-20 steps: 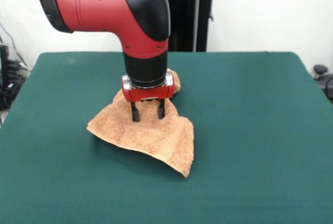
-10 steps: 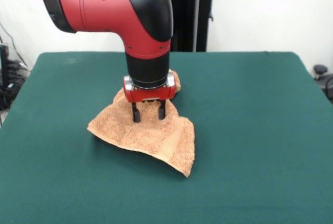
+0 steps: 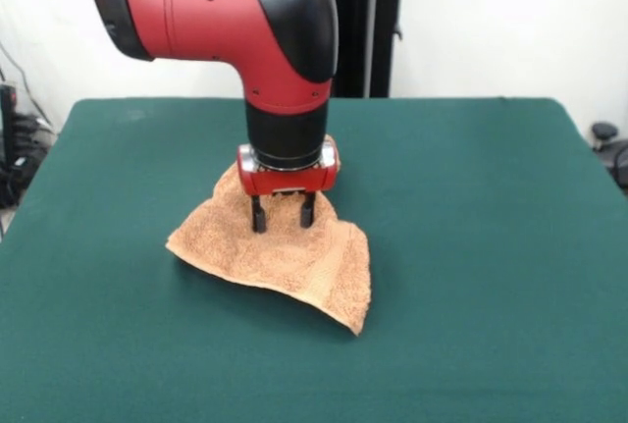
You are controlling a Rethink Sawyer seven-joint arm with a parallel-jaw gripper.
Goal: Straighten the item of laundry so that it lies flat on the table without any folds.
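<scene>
The light orange-tan terry towel (image 3: 285, 256) lies crumpled on the dark green table (image 3: 471, 246), left of the middle, with a raised ridge under the arm and a corner pointing to the front right. A woven band shows near its right edge. My gripper (image 3: 283, 219) hangs straight down from the red and black arm over the towel's middle. Its two black fingers (image 3: 258, 217) stand apart, open, with their tips touching or just above the cloth. The back part of the towel is hidden behind the gripper.
The robot's black pedestal (image 3: 363, 21) stands at the table's far side. Cables and dark gear (image 3: 20, 158) lie off the table's left edge, and a dark object (image 3: 608, 143) sits off the right edge.
The arm and gripper have shifted slightly to the right in the picture. The towel's front right corner has moved a little to the right with them. The fingers stay open.
</scene>
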